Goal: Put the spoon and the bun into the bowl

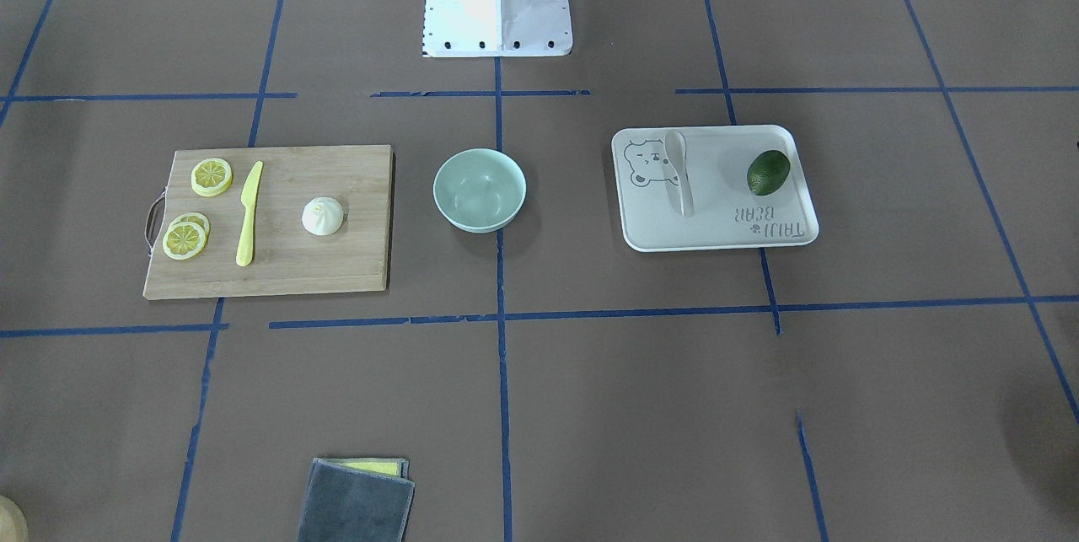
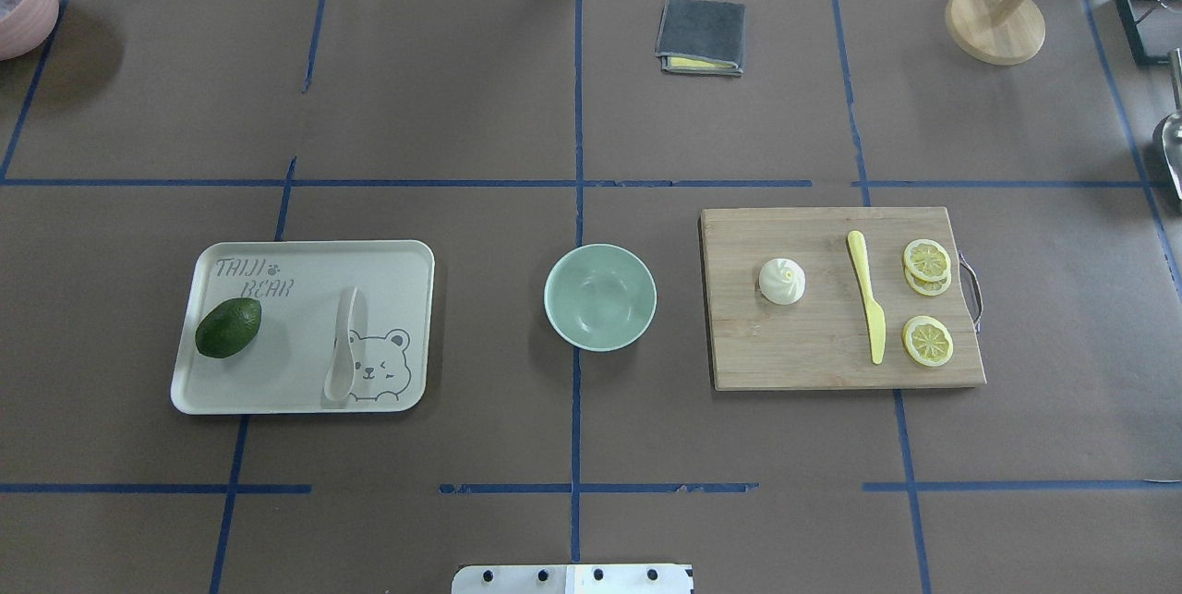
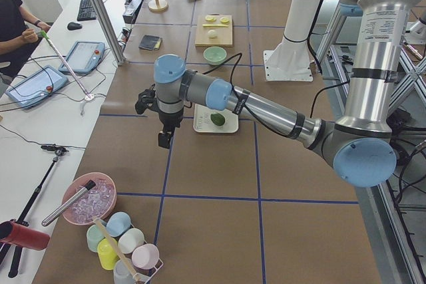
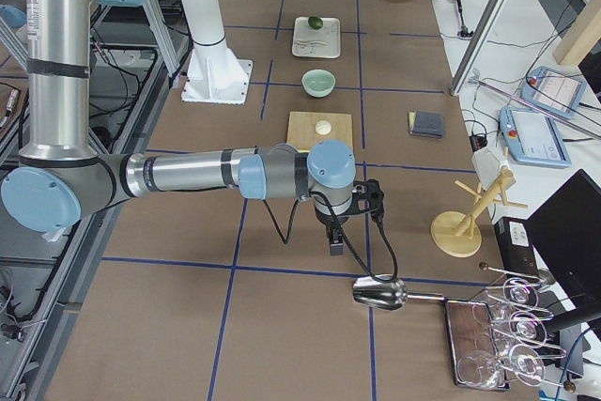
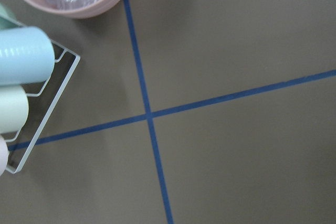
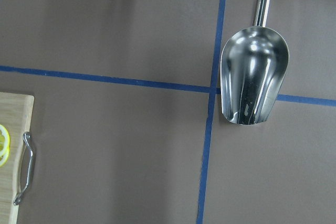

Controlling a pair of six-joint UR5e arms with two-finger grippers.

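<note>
spoon (image 2: pixel 341 346) flat on tray (image 2: pixel 305 266); bun (image 2: pixel 782 281) on cutting board (image 2: pixel 813 349); bowl (image 2: pixel 600 297) between them. left gripper (image 3: pixel 164 139), right gripper (image 4: pixel 335 245) near table ends, open/closed can't tell.

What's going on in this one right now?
Nothing is being handled yet. The spoon lies on the tray beside an avocado. The bun sits on the cutting board, and the empty bowl stands between them. The left end effector and right end effector hover near the table's ends.
</note>
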